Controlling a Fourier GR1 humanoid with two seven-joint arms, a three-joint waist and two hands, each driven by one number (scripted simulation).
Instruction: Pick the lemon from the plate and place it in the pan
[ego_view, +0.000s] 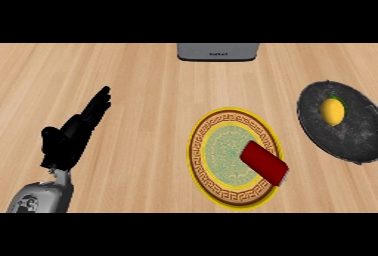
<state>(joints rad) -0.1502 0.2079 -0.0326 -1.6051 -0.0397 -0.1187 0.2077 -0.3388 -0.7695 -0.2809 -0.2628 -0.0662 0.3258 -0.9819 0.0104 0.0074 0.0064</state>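
At the near left, a grey forearm is seen ending in the black left hand, its fingers held straight and pressed together, nothing grasped. Nearer the middle, a round plate with a yellow rim and patterned green centre is laid on the wood-grained desk; a flat red block is propped across its right rim. Farther right, the oval yellow lemon is found inside the dark, speckled pan. A grey appliance is set at the far edge.

grey rounded forearm, black left hand, slim black fingers
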